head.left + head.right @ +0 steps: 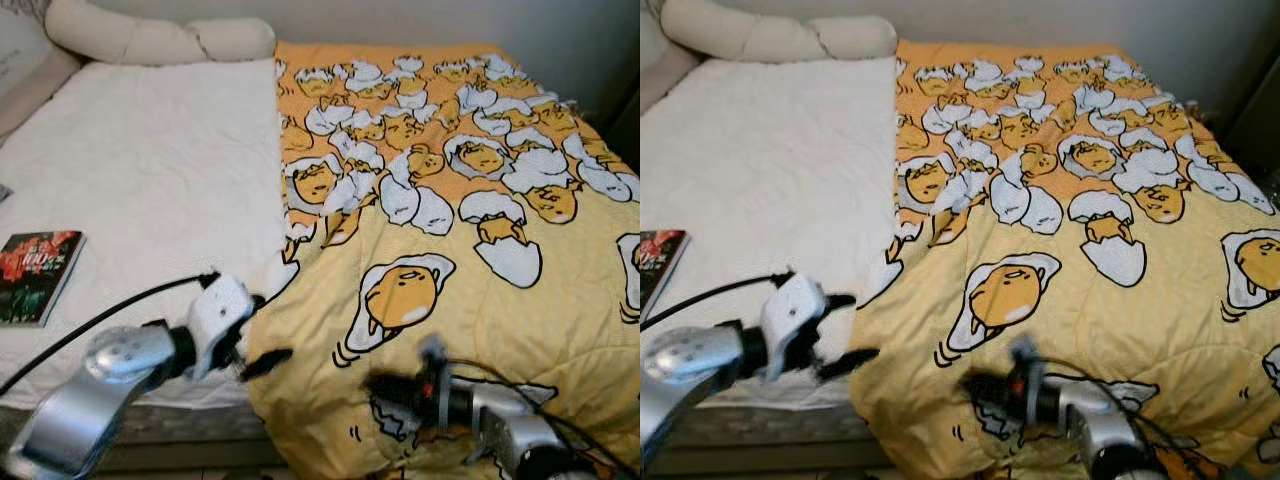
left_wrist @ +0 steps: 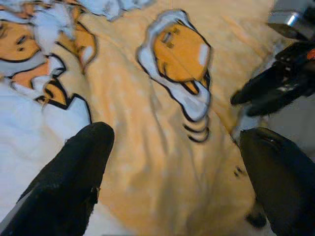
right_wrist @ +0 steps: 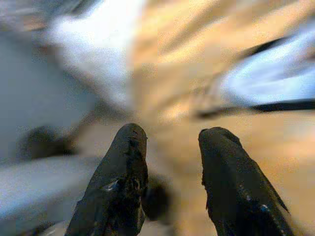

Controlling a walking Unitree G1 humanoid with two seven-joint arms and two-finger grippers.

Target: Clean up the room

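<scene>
Left gripper (image 1: pixel 262 335): black fingers (image 2: pixel 74 172) spread wide, nothing held, poised at the near left edge of the yellow egg-print blanket (image 1: pixel 450 260), likely set to catch that edge. Right gripper (image 1: pixel 385 385): fingers parted a little, nothing gripped, low over the blanket's near hem; view blurred. Blanket is spread over the bed's right half; white mattress (image 1: pixel 140 180) is bared on the left. A book (image 1: pixel 35 275) is seen near the mattress's left edge, a long pillow (image 1: pixel 150 38) at the head.
</scene>
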